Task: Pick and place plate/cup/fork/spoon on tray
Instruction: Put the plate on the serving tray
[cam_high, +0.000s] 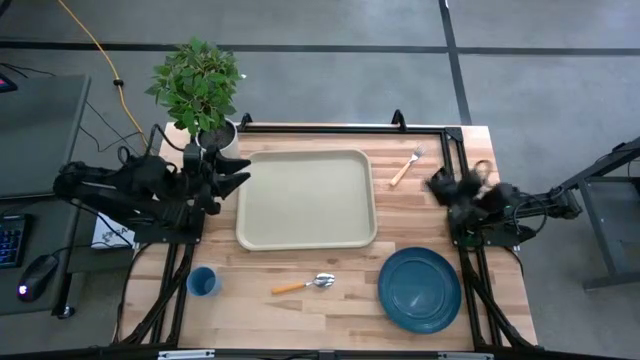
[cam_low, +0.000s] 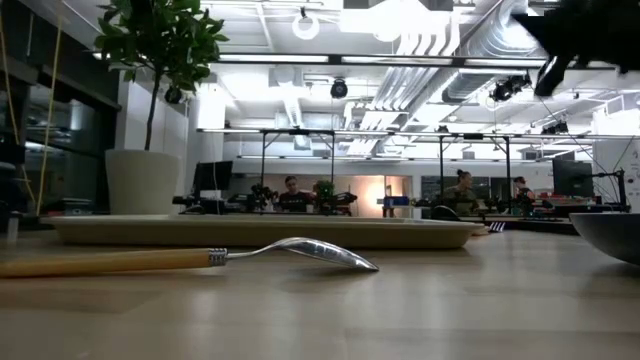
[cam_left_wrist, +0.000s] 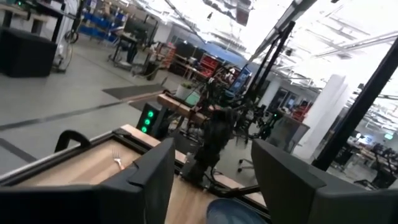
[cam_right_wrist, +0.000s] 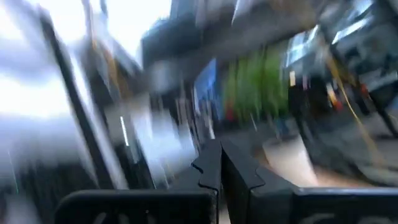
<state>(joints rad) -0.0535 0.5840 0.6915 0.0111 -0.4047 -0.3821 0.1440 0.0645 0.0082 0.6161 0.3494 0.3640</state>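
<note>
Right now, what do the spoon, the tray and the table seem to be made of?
The spoon: a polished metal bowl, which mirrors the ceiling lights, on a matte orange-tan handle, perhaps wood or plastic. The tray: a uniform beige with soft rounded corners and no shine, probably matte plastic. The table: pale wood, shown by its lengthwise grain and plank strips, with a smooth finish.
</note>
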